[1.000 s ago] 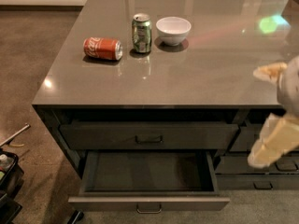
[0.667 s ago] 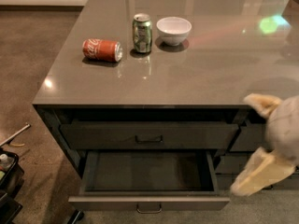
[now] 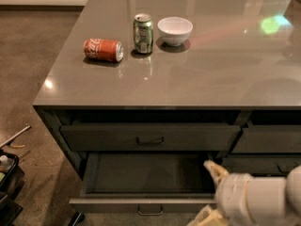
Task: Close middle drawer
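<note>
Quick update from the remote desk. The middle drawer [image 3: 141, 175] is pulled right out at the bottom of the cabinet, dark box showing, front panel w/ its little loop handle [image 3: 150, 211] nearest the cam. It hasn't budged vs a sec ago, same amount sticking out.

What did change: the gripper [image 3: 210, 193] was up by the counter edge, well above the drawer's right end, and it's dropped down to the drawer's front right corner. Fingers [image 3: 212, 169] look spread wide, nothing held. The upper one pokes over the right end of the box just behind the front panel. The lower one is down by the panel and mostly cut off. Can't tell if either touches the drawer yet.

So imo the approach is basically done and the push hasn't started. Next it needs the gripper on the outside face of the front panel, then a straight shove in. My worry: that upper finger reads as inside the box, not in front of it, so it could get caught.

Above the drawer the top drawer [image 3: 150, 138] is shut. On the counter [image 3: 211, 79] there's a red can [image 3: 103, 50] on its side, a green can [image 3: 143, 33] upright and a white bowl [image 3: 175, 30], all well apart from the drawer.
</note>
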Tool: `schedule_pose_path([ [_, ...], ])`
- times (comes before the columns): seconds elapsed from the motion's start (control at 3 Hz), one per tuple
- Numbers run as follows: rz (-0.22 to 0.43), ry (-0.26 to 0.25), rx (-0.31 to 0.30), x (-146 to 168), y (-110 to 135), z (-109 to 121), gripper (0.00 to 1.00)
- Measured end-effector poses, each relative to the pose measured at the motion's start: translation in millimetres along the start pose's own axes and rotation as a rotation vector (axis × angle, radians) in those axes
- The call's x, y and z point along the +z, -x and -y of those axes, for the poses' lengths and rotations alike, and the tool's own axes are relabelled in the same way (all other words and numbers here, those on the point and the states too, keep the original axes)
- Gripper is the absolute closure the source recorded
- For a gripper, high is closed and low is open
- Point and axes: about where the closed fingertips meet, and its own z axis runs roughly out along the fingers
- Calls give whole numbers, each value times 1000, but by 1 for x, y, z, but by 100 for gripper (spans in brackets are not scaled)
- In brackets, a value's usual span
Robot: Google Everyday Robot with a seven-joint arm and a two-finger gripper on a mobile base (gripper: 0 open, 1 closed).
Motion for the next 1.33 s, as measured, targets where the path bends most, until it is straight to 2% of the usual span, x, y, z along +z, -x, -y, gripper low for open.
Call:
schedule_pose_path([
  [0.33, 2, 39, 73, 34, -38, -16, 19],
  [1.0, 2, 39, 73, 34, -38, -16, 65],
  [1.33, 10, 11, 147, 49, -66, -5, 89],
])
